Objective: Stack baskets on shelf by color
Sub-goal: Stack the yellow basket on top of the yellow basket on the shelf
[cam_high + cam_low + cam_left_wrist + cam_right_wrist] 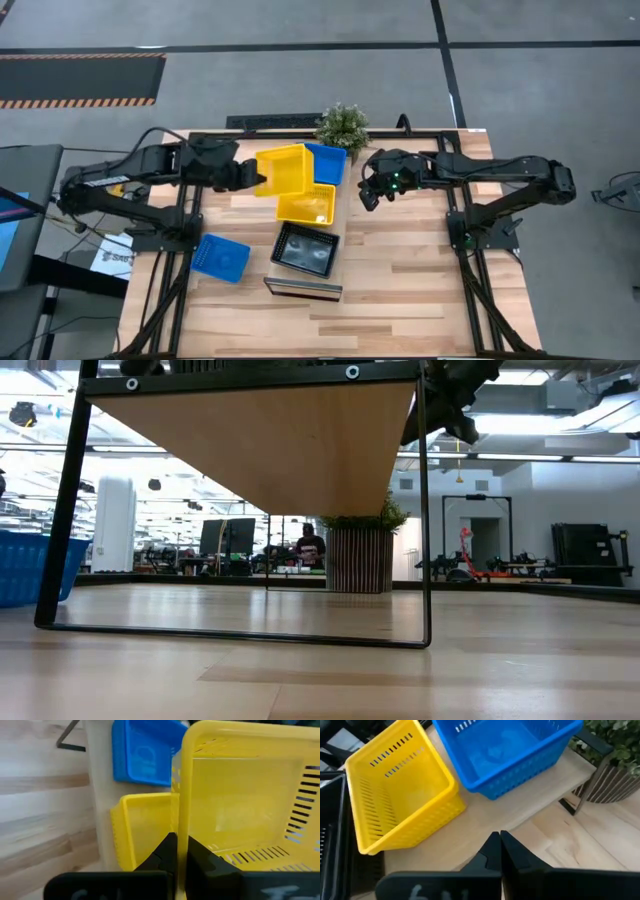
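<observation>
The left gripper (177,851) is sitting nearest the lens in its wrist view, its two dark fingers (165,851) pinched tight on the rim of a tilted yellow basket (281,169), which is hanging lifted above the far end of the shelf (340,215). Directly below the jaws, a second yellow basket (307,204) is resting on the light plank, and just beyond the held one a blue basket (327,163) is lying at the shelf's far end. Out to the left of the shelf, apart from both grippers, another blue basket (221,256) is sitting on the wooden tabletop (400,290). Toward the near end of the shelf, a black basket (305,249) is lying flat. Moving right, a small potted plant (343,125) is standing at the table's far edge. The right gripper (371,190) is hovering just right of the shelf beside the blue basket, its fingers (492,851) pressed together and holding nothing.
</observation>
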### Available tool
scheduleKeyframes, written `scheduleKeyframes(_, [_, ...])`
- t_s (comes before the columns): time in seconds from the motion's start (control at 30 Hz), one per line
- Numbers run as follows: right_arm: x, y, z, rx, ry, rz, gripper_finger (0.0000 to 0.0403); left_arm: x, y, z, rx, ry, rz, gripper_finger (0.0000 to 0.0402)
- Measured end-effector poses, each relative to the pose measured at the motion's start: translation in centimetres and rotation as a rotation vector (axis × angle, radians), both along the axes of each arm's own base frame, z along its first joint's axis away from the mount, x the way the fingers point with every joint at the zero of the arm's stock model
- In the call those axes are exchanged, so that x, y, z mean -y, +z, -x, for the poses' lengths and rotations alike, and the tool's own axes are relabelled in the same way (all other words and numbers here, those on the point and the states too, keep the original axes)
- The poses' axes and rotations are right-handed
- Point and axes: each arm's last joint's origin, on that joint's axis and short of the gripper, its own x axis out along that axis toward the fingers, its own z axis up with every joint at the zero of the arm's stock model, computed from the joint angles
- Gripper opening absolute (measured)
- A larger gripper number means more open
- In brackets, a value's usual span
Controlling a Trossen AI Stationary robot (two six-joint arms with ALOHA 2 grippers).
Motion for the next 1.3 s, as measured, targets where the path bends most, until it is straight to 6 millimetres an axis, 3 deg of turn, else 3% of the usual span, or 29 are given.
scheduleKeyframes(0.2, [0.1,0.0,0.0,-0.003,-0.005,0.002,0.0008,1.2,1.0,-1.1,-0.015,0.069,0.023,0.0])
scheduleKeyframes(0.73, [0.1,0.0,0.0,-0.006,0.005,0.012,0.0008,2.0,-1.9,-4.9,-0.175,0.0,0.149,0.0])
scheduleKeyframes(1.3, [0.1,0.0,0.0,-0.015,0.021,0.029,0.0008,1.9,-3.7,-6.3,-0.288,-0.032,0.149,0.0008])
